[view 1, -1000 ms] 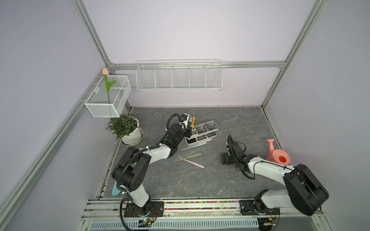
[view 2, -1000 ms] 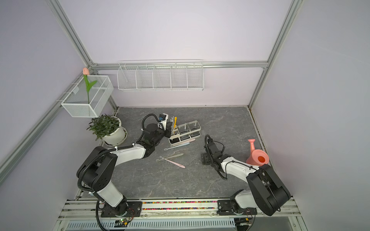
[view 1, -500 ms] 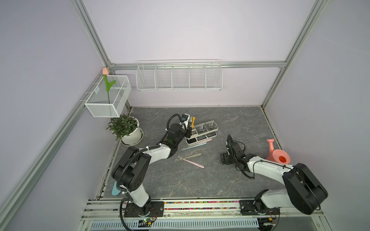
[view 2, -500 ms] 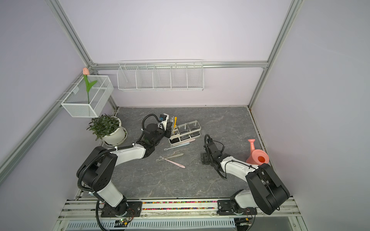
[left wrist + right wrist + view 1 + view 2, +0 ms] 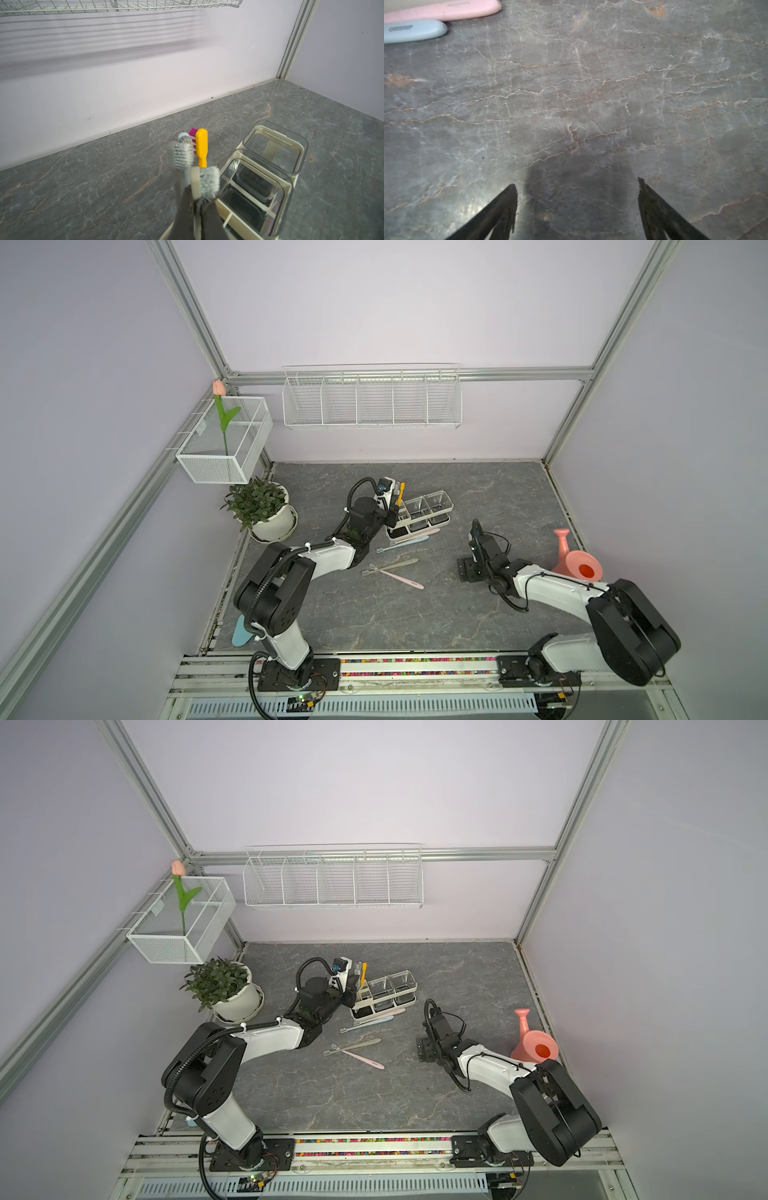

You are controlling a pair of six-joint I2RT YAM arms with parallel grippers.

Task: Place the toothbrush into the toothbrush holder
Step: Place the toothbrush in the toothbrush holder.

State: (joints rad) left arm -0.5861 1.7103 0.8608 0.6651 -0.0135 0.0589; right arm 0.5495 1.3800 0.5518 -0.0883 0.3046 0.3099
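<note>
From my station, I see the left pincer (image 5: 197, 207) clamped tight on the toothbrush (image 5: 208, 182), a cream-handled one with grey-white bristles. Its dark fingers (image 5: 185, 209) pinch the handle just below the head, which stands upright above them. The grip sits over the divided white end of the toothbrush holder (image 5: 239, 223). The fingers hide the lower handle, so I cannot tell whether its foot is inside the compartment. Just beyond the held head, a yellow brush (image 5: 201, 149) with magenta bristles and a grey-blue brush (image 5: 184, 153) both stand upright. In a top view the holder stands on the desk (image 5: 374, 614) around the middle, somewhat nearer the back edge. The left pincer is at the holder's end that faces the desk's left edge. The right pincer (image 5: 577, 185) is spread wide with nothing between its tips. It sits low over bare desk, well apart from the holder, on the side toward the right edge. At the border of its wrist view, a pink handle (image 5: 446, 11) and a blue handle (image 5: 413, 31) lie flat side by side. Each carries a small line of embossed lettering, too blurred for me to read.
</note>
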